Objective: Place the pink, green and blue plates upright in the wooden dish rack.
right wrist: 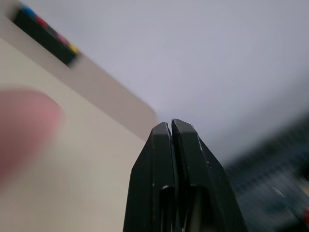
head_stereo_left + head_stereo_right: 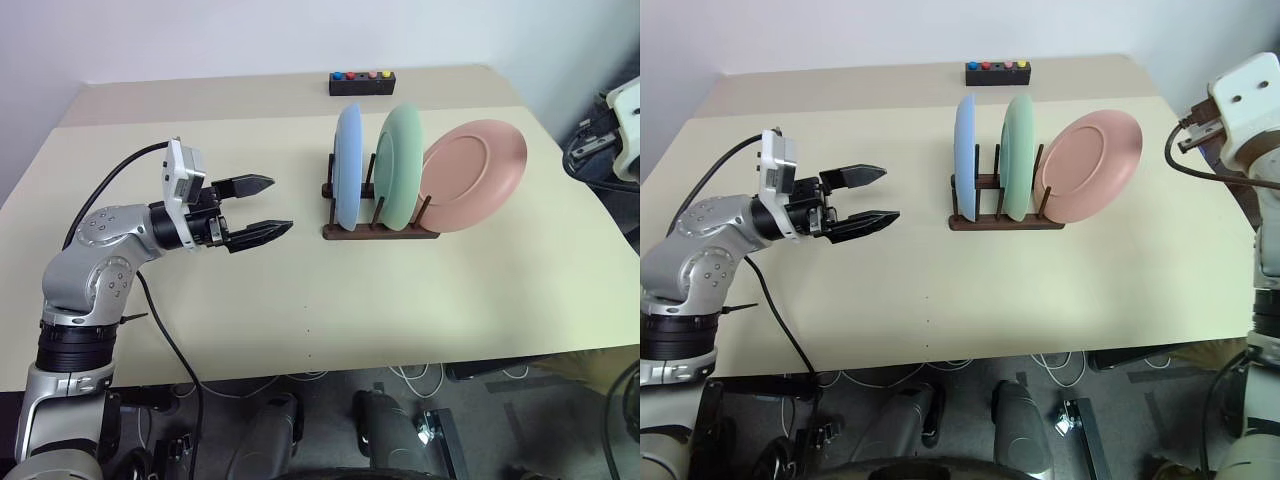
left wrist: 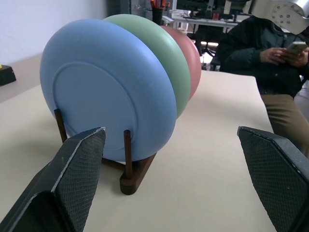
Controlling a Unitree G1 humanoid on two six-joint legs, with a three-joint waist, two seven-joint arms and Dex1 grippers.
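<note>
Left claw (image 2: 258,208) gaping wide, empty, at nine o'clock of rack (image 2: 380,232); right claw (image 1: 172,126) pinched shut, empty. Three plates upright in rack on counter (image 2: 300,310): blue plate (image 2: 347,165), green plate (image 2: 402,165), pink plate (image 2: 475,172).

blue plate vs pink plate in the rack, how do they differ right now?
Colour: the blue plate is light blue, the pink plate salmon pink.
Pose: the blue plate stands close to upright between pegs, while the pink plate leans outward, tilted well off vertical.
Position: the blue plate sits at the end of the wooden dish rack nearest the left end effector; the pink plate is at the opposite end, overhanging it.
Shared: both are round, shallow, similar in size, and held by the rack.
</note>
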